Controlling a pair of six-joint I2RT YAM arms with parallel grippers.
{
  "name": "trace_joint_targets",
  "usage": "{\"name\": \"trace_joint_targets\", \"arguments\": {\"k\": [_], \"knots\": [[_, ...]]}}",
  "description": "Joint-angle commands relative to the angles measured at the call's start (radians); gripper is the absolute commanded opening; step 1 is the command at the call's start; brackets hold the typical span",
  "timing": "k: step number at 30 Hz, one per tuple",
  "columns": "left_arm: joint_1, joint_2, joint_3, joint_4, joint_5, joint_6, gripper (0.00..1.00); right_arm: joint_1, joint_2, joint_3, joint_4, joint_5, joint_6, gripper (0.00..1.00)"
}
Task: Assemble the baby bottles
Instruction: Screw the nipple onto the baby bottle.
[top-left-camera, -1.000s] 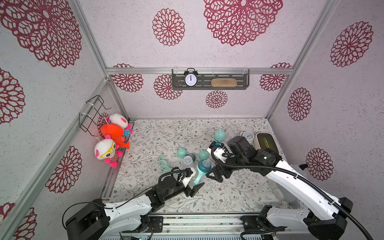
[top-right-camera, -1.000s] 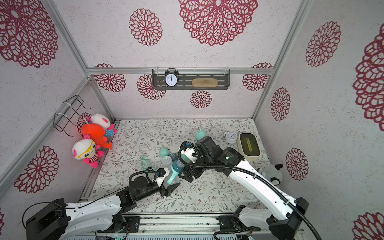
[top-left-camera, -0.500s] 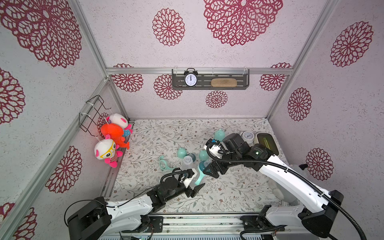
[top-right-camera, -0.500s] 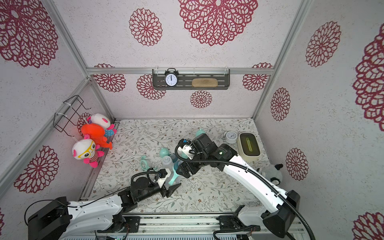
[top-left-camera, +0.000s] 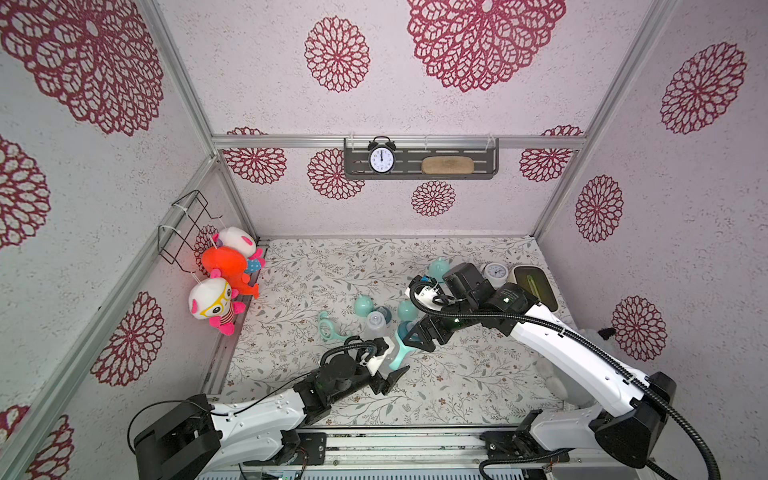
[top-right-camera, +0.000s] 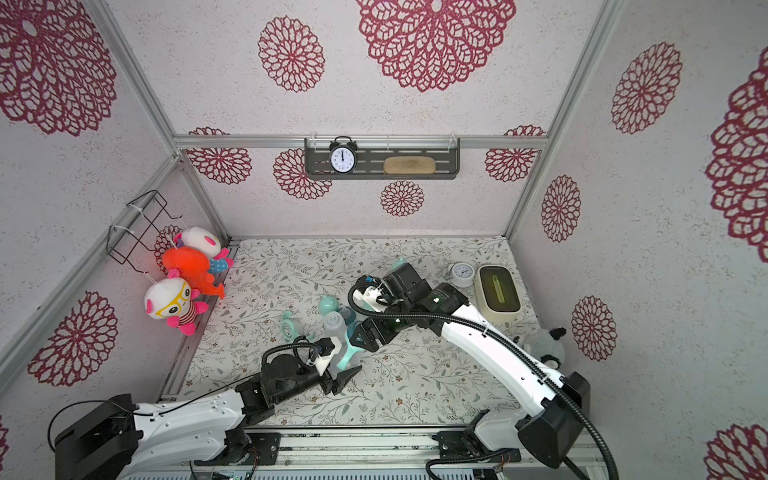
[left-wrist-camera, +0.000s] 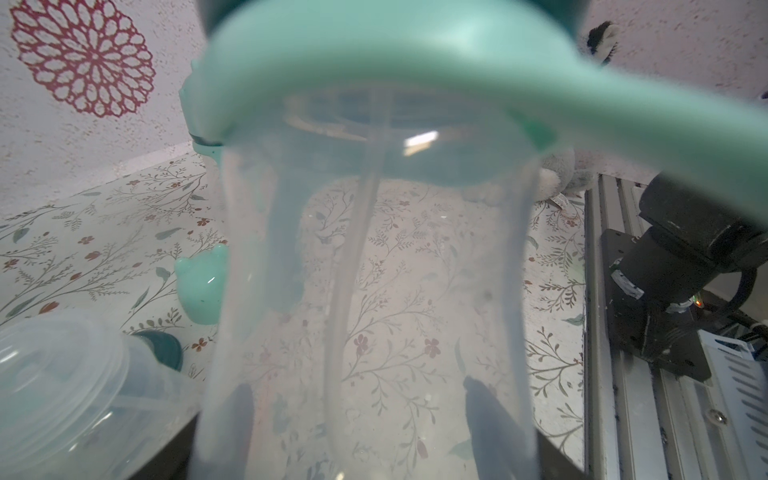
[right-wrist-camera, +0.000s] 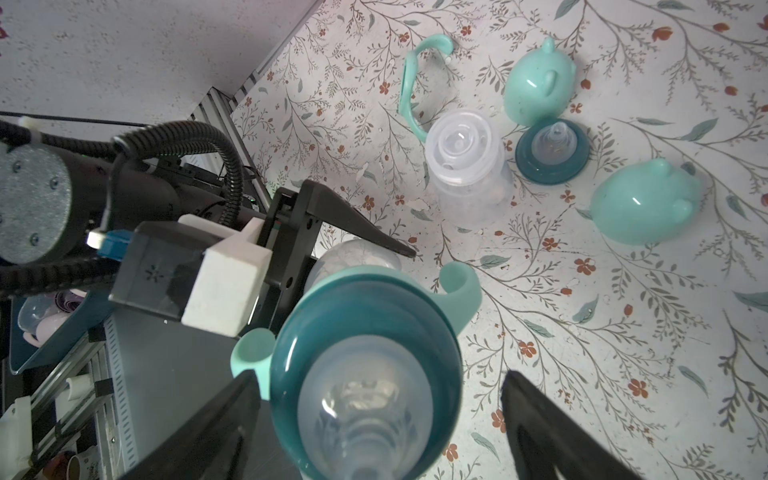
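In the left wrist view the held bottle (left-wrist-camera: 365, 291) is blurred and its base is cut off. The fingers of the left gripper (top-left-camera: 388, 365) appear only as dark shapes through the clear wall, clamped on the body. The bottle sits mid-width, near the front edge of the tabletop (top-left-camera: 457, 386). The right gripper (right-wrist-camera: 378, 374) has its jaws wide apart, straddling the teal collar (right-wrist-camera: 365, 307). Whether they touch it cannot be determined.

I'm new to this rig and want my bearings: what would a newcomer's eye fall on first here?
First, the bottle at the front middle of the floral mat: the left gripper is shut on its clear body, while the right gripper stands open on either side of its teal collar. Next, the bright orange plush toy by the left wall.
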Motion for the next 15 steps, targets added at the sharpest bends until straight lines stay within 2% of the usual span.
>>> {"name": "trace_joint_targets", "arguments": {"k": [1, 8, 15], "knots": [[-0.011, -0.012, 0.033, 0.034, -0.008, 0.009, 0.0, -0.007, -0.003, 0.011, 0.02, -0.036, -0.018, 0.92], [-0.015, -0.013, 0.039, 0.033, -0.011, 0.013, 0.0, -0.008, 0.008, 0.007, 0.021, -0.053, -0.019, 0.85], [-0.018, -0.008, 0.046, 0.025, -0.023, 0.02, 0.0, -0.01, 0.01, 0.01, 0.014, -0.084, -0.019, 0.65]]}}
